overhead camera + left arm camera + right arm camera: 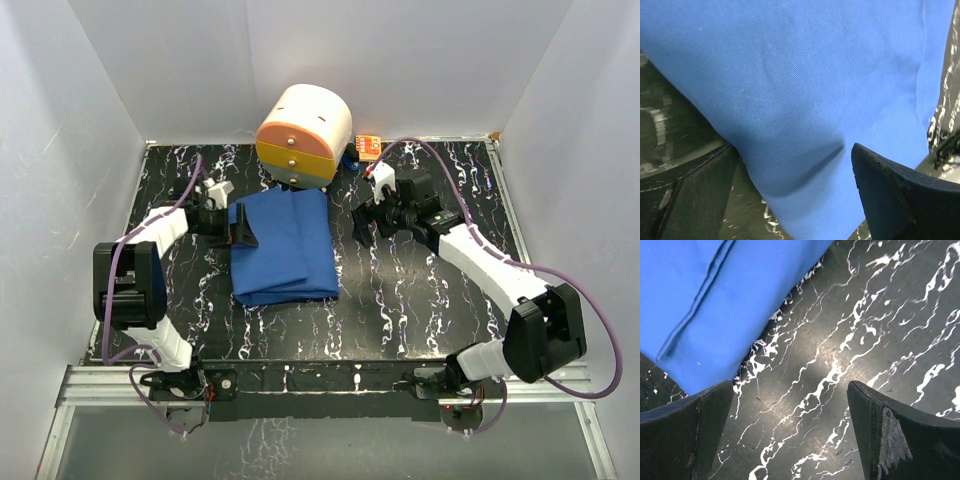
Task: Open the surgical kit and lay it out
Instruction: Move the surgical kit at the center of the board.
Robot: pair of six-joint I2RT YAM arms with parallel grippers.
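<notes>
The surgical kit is a folded royal-blue cloth wrap lying on the black marbled table, left of centre. Its contents are hidden inside the cloth. My left gripper is at the wrap's left edge and stands open. In the left wrist view, a rounded fold of the blue cloth sits between its two dark fingers, which stand wide apart. My right gripper hovers open over bare table just right of the wrap. The right wrist view shows the cloth's edge at upper left, with nothing between the fingers.
A round cream-and-orange drawer container stands at the back, touching or just behind the wrap's far edge. A small orange box lies to its right. White walls close in the table on three sides.
</notes>
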